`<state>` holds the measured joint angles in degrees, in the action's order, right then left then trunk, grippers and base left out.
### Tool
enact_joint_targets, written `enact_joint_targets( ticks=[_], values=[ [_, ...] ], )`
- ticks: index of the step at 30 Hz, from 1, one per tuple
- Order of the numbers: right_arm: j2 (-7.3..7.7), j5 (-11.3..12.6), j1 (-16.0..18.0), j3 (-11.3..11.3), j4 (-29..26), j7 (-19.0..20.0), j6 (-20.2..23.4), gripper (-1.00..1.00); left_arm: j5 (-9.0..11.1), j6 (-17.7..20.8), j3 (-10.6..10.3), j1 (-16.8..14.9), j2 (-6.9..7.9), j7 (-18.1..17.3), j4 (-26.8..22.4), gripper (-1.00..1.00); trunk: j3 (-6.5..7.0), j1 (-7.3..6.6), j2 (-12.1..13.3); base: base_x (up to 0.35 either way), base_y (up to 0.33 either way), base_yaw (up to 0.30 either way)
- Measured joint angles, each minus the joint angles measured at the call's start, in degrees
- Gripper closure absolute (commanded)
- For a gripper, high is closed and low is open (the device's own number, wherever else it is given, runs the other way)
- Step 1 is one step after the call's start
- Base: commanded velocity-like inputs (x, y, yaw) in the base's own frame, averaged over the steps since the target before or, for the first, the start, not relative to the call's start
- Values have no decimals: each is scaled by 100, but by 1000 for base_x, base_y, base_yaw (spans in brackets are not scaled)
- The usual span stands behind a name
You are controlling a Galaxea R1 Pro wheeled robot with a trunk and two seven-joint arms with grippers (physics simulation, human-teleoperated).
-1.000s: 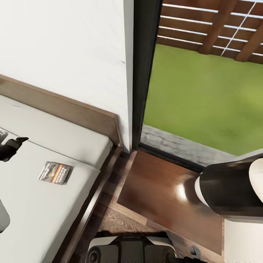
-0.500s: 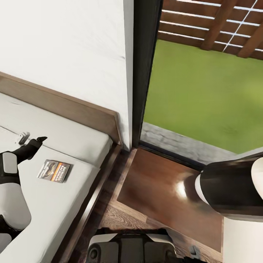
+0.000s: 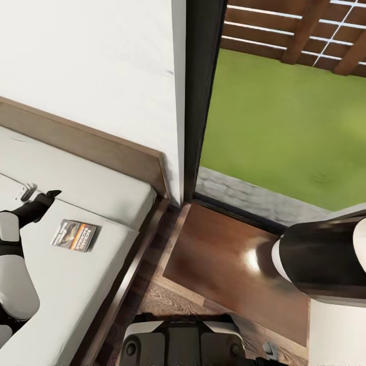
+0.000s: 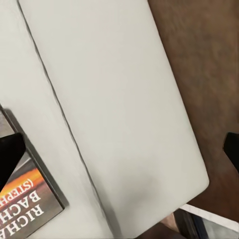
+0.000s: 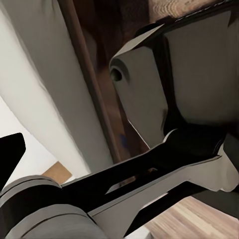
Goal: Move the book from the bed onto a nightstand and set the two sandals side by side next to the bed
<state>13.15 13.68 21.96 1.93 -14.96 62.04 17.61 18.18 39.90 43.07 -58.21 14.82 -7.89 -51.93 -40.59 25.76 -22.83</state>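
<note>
One book (image 3: 74,235) lay flat on the off-white mattress of one bed (image 3: 76,284), well in from the mattress edge that faced the single nightstand (image 3: 223,264). The cover of the book carried a dark picture, an orange band and white lettering; in the left wrist view the book (image 4: 25,199) showed the readable fragments "RICHA", "BACH" and "(STEPH", cut off by the frame. One brown headboard (image 3: 96,152) ran along the white wall (image 3: 91,66) beyond the book. The left gripper (image 3: 43,197) hung above the mattress just beside the book, on the side away from the nightstand, not touching it; in the left wrist view two dark fingertips (image 4: 9,152) stood at opposite edges of the frame with the mattress visible between them, so the fingers were spread wide apart with nothing held. The glossy dark-brown nightstand stood beside the bed, in the corner below one dark-framed window (image 3: 203,101), through which green grass (image 3: 284,122) and a slatted wooden fence (image 3: 295,30) were seen. One black and white upper link of the right arm (image 3: 320,259) overlapped the far end of the nightstand. In the right wrist view one dark fingertip (image 5: 10,154) showed at the frame edge against robot body parts and the bed frame; whether the right gripper's fingers were apart or together could not be told.
</note>
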Motion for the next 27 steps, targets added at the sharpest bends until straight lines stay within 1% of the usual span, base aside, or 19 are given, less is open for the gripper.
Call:
enact_joint_targets(
  ticks=[7,8,9,11,15,27],
  values=[
    [-1,0,-1,0,0,0,0,-100,-14,-7,4,0,25,0,1,-100,-61,0,0,0,0,0],
    [1,0,-1,0,1,0,0,-100,-16,-7,5,0,46,0,1,-100,-69,0,0,0,0,0],
    [1,0,0,0,-1,0,0,-100,-17,-8,12,-2,129,0,2,-100,-78,0,0,0,0,0],
    [-1,0,0,1,-1,0,0,-100,-13,-8,14,-4,187,0,5,-100,-95,0,0,0,0,0],
    [1,0,0,1,-2,0,0,-100,-10,-8,16,-2,247,0,5,-100,-130,0,0,0,0,0],
    [0,0,-1,3,-3,0,0,-100,-9,-8,25,8,260,0,6,-100,-234,0,0,0,0,0]
  ],
)
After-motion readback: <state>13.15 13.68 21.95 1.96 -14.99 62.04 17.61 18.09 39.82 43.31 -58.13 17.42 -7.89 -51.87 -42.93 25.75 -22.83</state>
